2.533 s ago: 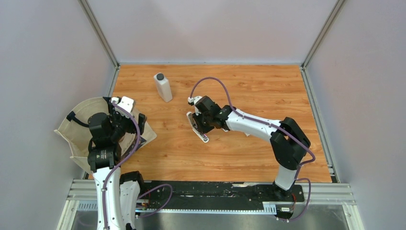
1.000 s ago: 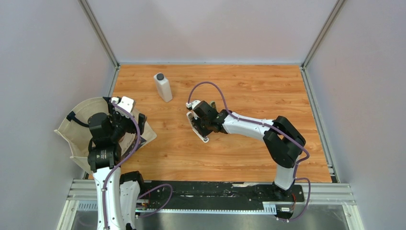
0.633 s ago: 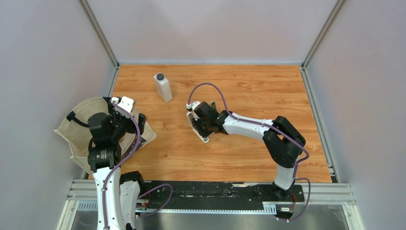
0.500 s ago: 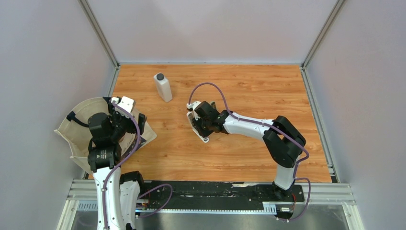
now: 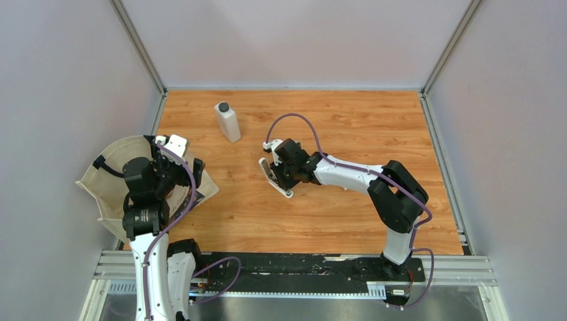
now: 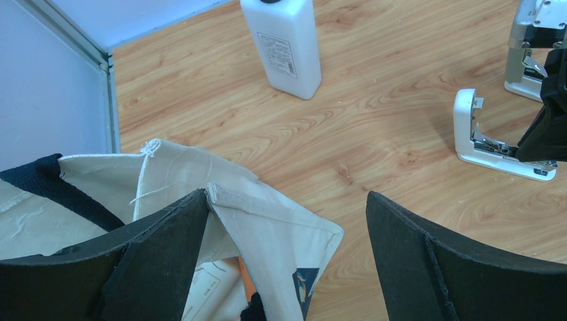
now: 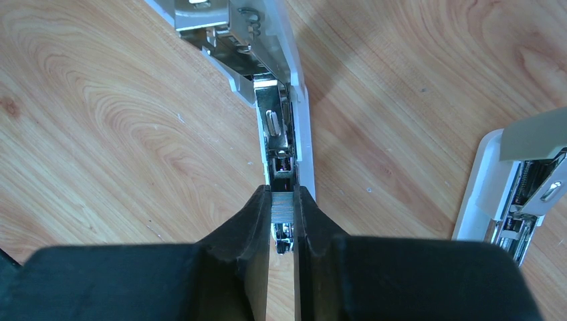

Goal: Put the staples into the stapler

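1. The right hand [image 7: 282, 200] is clamped on a short strip of staples [image 7: 281, 207], which is pinched between its two fingers.
2. The staples sit at the end of the open metal channel of the stapler [image 7: 279, 127], which lies opened out on the bench [image 5: 334, 214].
3. A second stapler [image 7: 511, 194] lies nearby, also open.
4. The left hand [image 6: 287, 196] hangs with its fingers wide apart over a canvas bag [image 6: 200, 174] and holds nothing. A white bottle [image 6: 284, 43] stands beyond it.

Wood-grain finish noted on table top [image 5: 348, 207], smooth, low sheen. stapler [image 7: 294, 67]: glossy white plastic shell, bright bare metal seen in the channel. staples [image 7: 281, 208]: grey metal, finely ribbed. right gripper [image 7: 281, 197] fingers [image 7: 251, 227]: matt black, slightly grainy. bottle [image 6: 284, 40]: smooth white plastic, paper label. bag [image 6: 267, 227]: cream woven cloth, matt.
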Controlling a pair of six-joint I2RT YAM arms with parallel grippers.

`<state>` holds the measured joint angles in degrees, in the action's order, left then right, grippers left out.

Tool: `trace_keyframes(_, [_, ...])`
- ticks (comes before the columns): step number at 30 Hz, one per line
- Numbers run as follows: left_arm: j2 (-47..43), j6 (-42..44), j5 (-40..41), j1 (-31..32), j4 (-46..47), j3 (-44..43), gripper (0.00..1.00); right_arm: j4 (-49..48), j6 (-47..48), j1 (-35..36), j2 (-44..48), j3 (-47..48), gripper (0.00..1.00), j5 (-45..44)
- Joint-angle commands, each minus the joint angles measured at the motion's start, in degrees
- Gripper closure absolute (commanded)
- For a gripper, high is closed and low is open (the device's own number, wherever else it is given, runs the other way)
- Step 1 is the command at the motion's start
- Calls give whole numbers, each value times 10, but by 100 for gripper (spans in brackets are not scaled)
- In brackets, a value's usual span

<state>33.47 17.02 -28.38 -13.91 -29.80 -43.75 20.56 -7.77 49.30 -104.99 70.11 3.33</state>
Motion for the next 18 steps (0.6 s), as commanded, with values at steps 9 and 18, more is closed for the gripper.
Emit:
trace_keyframes(9, [5, 1, -2, -6, -31, 15, 4, -19, 58, -2, 55, -5, 85, 23])
trace_keyframes(18, [5, 0, -1, -5, -31, 15, 4, -80, 104, 0, 73, -68, 84, 46])
